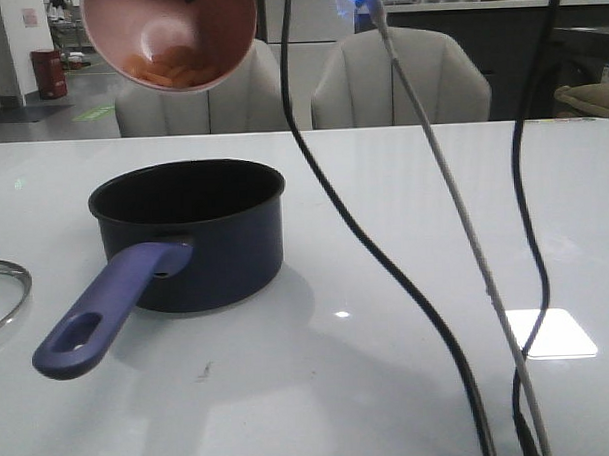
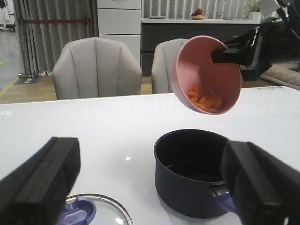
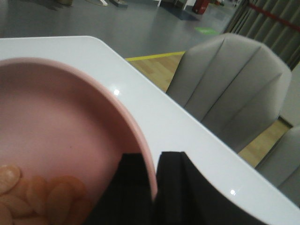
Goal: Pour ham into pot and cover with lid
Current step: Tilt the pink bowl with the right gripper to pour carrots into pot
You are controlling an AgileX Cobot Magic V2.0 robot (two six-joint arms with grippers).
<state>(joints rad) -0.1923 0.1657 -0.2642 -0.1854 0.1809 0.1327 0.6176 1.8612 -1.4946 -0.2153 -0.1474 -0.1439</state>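
A: Count the items.
B: One pot, one lid, one pink bowl, one heap of ham slices, too overlapped to count. Two chairs stand behind the table.

A: What does each container hold?
B: The bowl, tilted in the air above and behind the pot, holds all the ham against its lower wall. The pot stands upright on the table; no ham shows in it.

A: And the lid?
B: Flat on the table, beside the pot on its handle side, apart from it.

A: The claws?
B: The right gripper pinches the bowl's rim, one finger inside, one outside. The left gripper is spread wide above the table, holding nothing.
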